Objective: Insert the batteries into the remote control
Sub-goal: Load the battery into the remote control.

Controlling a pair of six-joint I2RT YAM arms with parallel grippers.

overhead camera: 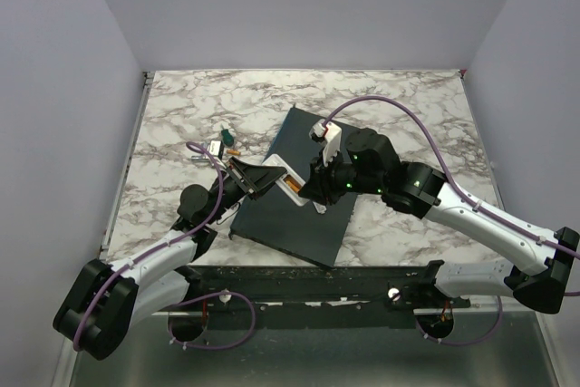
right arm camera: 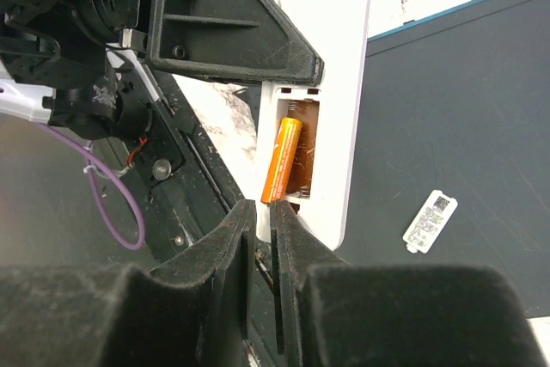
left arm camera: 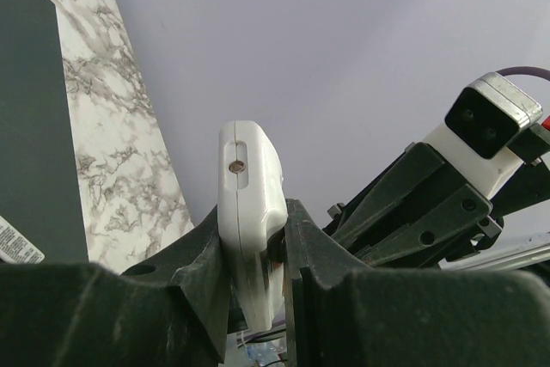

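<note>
Top view: high above and behind both arm bases at 6 o'clock, looking down over the whole marble table (overhead camera: pixel 181 106). Left wrist view: very close, looking out past the left gripper (left arm camera: pixel 253 217) towards a wall. Right wrist view: very close, looking down onto the dark slab (right arm camera: pixel 455 109). All three views share the remote control (overhead camera: pixel 285 169).

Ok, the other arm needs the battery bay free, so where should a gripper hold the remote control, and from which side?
Pinch the remote control across its face and back, on the half beyond the battery bay, coming from one long side edge. It is a thin slab, so those faces should grip firmly, and the bay, holding one battery, is left clear. The left gripper clamps it there.
</note>
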